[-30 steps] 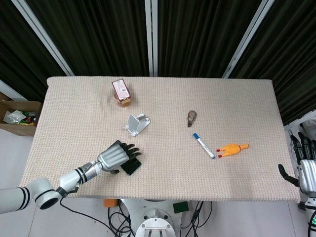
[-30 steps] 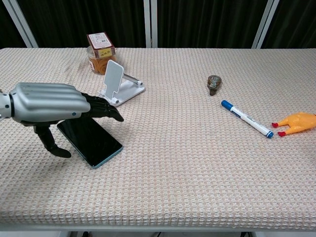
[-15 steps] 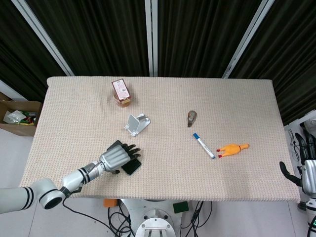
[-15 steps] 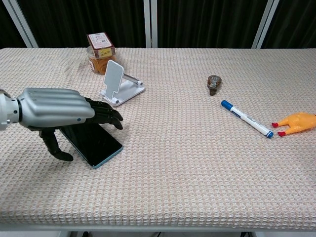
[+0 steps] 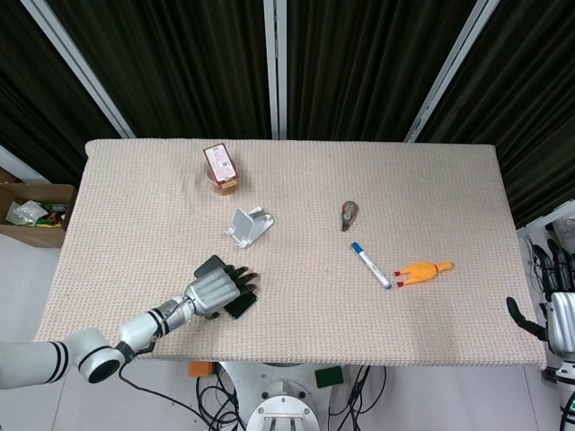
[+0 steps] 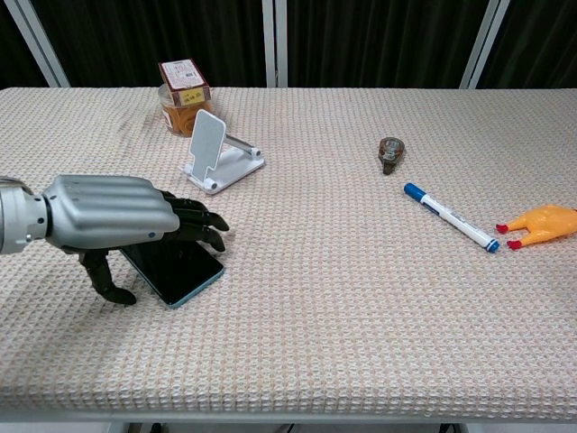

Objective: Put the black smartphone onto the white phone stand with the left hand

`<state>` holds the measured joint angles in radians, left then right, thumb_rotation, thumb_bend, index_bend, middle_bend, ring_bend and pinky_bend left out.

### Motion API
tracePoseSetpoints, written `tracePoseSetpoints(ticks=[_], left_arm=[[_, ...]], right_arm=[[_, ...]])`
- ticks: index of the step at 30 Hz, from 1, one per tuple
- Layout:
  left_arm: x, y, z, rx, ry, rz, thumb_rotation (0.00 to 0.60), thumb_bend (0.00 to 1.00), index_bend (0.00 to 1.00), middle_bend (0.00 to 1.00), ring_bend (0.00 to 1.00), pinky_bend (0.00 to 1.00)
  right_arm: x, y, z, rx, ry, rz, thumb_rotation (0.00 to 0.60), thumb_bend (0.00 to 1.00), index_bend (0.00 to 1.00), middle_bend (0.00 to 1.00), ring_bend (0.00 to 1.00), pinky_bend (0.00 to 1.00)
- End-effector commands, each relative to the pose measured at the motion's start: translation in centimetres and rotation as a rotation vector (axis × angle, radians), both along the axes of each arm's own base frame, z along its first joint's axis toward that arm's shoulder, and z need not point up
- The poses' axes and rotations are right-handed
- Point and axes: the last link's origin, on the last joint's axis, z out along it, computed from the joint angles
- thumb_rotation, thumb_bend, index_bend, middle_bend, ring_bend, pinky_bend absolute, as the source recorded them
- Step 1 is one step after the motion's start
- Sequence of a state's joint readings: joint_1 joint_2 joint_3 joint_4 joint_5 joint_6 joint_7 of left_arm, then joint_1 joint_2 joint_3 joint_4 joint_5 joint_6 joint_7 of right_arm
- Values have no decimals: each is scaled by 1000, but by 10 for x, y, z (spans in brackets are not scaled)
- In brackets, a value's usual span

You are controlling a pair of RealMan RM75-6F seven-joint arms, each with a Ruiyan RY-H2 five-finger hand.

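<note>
The black smartphone lies flat on the woven table mat, near the front left. My left hand is low over it, palm down. Its dark fingers curl down across the phone's far edge, and the thumb touches the mat just left of the phone. The hand hides most of the phone. The white phone stand stands empty a short way beyond the hand. My right hand hangs off the table's right edge with its fingers apart, holding nothing.
A labelled jar stands behind the stand. To the right lie a small brown object, a blue-capped marker and a rubber chicken. A cardboard box sits on the floor at left.
My left hand has sunk lower, its fingers now curling down onto the phone. The phone has not moved.
</note>
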<state>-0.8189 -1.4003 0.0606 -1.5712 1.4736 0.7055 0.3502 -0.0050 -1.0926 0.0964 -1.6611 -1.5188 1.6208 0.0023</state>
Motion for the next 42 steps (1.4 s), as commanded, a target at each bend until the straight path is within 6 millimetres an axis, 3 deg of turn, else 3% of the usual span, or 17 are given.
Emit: tracePoseSetpoints(ticks=[1,10,18,24,27,33,42], left_arm=[[0,1,0,5,4,-6,600,152,165,20,19,196],[-3,3,-3,3,11,11,600,180,263,20,20,192],[-1,3,1,8,-9,8,600,298,542,39,20,192],[1,2,1,13,-36,10,600,323,627,71,21,192],[6,2,6,33,-88,11,600,363,660,137,41,197],[7,3,15,47,-163,35,600,431,669,375,161,239],[4,6,25,55,-369,175,600,484,694,560,279,298]], right_arm=[[0,0,0,0,2,0,600,298,0,0,0,0],[-1,-1,-2,6,3,-3,600,298,0,0,0,0],[-2,-2,-4,13,4,-8,600,299,0,0,0,0],[-2,-2,-4,15,4,-6,600,300,0,0,0,0],[-2,-1,-3,14,6,-8,600,300,0,0,0,0],[-3,-1,-3,16,2,-10,600,299,0,0,0,0],[-5,-1,-2,13,0,-11,600,300,0,0,0,0]])
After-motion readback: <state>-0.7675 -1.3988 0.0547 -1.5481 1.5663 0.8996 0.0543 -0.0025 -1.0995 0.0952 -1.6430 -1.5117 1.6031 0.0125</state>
